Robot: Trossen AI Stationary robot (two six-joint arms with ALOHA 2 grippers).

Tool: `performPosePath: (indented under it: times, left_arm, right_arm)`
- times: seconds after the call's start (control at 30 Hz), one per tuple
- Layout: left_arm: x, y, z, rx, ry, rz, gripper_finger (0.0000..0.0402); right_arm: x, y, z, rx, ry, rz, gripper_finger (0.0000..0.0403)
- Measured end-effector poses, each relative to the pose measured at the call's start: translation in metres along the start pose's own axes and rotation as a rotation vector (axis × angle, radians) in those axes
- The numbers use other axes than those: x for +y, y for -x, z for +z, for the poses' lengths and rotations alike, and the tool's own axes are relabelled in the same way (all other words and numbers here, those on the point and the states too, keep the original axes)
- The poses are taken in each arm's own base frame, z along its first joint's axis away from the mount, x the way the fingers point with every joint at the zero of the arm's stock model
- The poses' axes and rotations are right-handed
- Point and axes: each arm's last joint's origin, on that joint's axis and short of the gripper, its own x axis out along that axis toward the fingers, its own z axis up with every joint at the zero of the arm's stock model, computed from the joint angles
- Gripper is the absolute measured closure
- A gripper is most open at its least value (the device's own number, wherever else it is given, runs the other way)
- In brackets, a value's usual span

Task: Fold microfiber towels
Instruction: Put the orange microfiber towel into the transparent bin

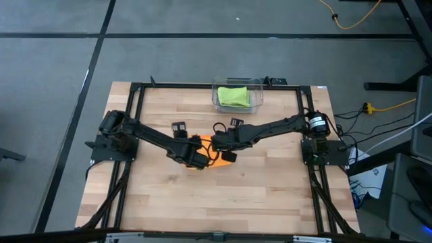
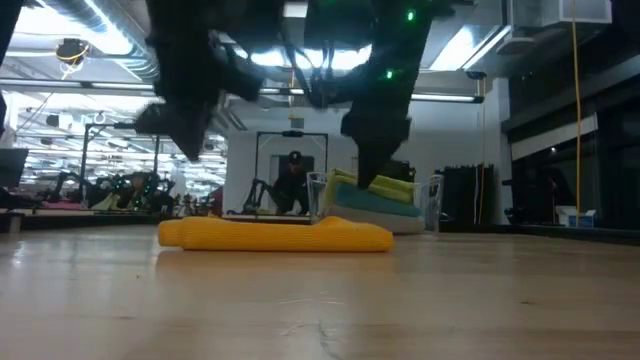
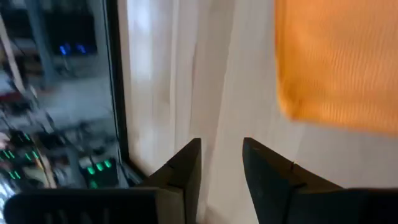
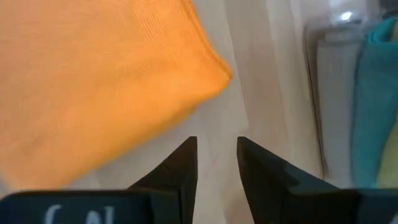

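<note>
So we've got both hands parted and empty, left hand (image 1: 197, 160) and right hand (image 1: 219, 143) bunched over the folded orange towel (image 2: 275, 235), which lies flat on the worktop (image 1: 223, 202) just beneath them.

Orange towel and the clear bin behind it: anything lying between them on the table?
Nothing. In the high view, bare wood separates the orange towel from the clear bin; only the right arm's links pass above that stretch.

High view looks straight down on the whole table (image 1: 223, 196). Low view looks level across it. Both wrist views sit close, sharing the orange towel (image 4: 93, 81) beyond their jaws.
</note>
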Motion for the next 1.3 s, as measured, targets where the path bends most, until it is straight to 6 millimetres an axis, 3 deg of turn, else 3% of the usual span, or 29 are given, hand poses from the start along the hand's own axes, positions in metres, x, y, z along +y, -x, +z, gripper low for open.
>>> performPosePath:
  times: [0.13,0.3,0.47,0.6,0.7,0.93,1.13,1.3]
  left_arm:
    - [0.015,0.019,-0.019,0.108,0.076,-0.077,0.0292]
    - [0.023,0.042,-0.040,0.159,0.123,-0.214,0.0292]
    - [0.045,0.063,-0.061,0.085,0.072,-0.294,0.0293]
    - [0.074,0.078,-0.079,-0.028,0.159,-0.376,0.0304]
    - [0.083,0.080,-0.089,-0.143,0.257,-0.458,0.0313]
    - [0.072,0.064,-0.099,-0.322,0.363,-0.498,0.0317]
    - [0.064,0.052,-0.102,-0.291,0.338,-0.461,0.0317]
    - [0.061,0.047,-0.104,-0.282,0.331,-0.440,0.0317]
  right_arm:
    - [0.006,0.017,-0.002,0.071,-0.010,0.064,0.0287]
    - [0.039,0.034,-0.009,0.099,0.077,0.345,0.0287]
    - [0.073,0.049,-0.012,-0.025,0.197,0.410,0.0287]
    - [0.090,0.059,-0.008,-0.186,0.226,0.371,0.0287]
    - [0.098,0.061,-0.003,-0.304,0.228,0.325,0.0287]
    - [0.109,0.046,-0.002,-0.401,0.209,0.358,0.0264]
    - [0.105,0.032,0.007,-0.428,0.148,0.378,0.0171]
    - [0.114,-0.006,0.009,-0.386,0.221,0.332,0.0113]
